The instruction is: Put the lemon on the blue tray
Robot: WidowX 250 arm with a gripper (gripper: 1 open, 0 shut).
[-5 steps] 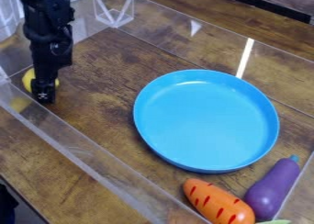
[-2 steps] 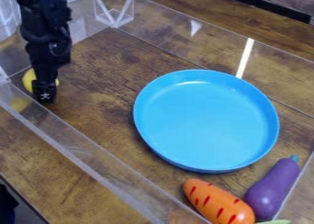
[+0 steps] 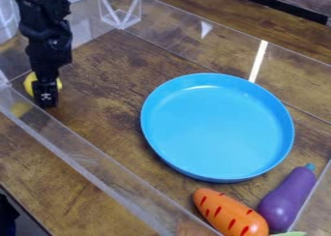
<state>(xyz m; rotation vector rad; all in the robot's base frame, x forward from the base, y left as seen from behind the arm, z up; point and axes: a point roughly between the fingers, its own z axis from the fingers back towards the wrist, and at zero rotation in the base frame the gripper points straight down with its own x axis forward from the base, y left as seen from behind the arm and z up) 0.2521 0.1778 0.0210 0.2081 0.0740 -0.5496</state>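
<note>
The lemon (image 3: pixel 31 84) sits at nine o'clock, by the clear wall, with the gripper (image 3: pixel 45 90) around it, jaws apart, so the grasp, lift and trip to the blue tray (image 3: pixel 218 127) towards three o'clock seem all left to do.

No words, numbers or signs are showing that anyone can read.
</note>
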